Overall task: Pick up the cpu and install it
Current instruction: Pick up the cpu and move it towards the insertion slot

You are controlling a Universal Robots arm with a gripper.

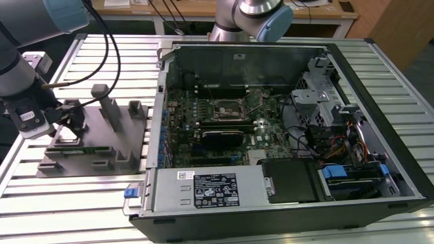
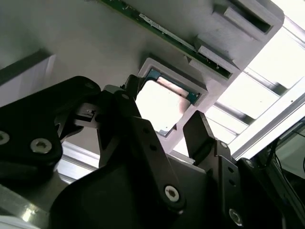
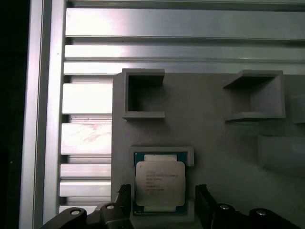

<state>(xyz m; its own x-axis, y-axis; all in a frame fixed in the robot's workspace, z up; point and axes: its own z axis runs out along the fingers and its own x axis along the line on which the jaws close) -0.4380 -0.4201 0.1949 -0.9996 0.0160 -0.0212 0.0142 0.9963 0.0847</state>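
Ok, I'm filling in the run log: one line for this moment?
hand: open, straddling cpu | cpu: seated in grey fixture pocket, not held | pick: not yet done

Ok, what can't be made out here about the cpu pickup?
cpu top, second wrist view: washed out by glare.
End effector height over it, first wrist view: the straight-down look hides it.
Motherboard socket, exterior view: too small to tell if empty.
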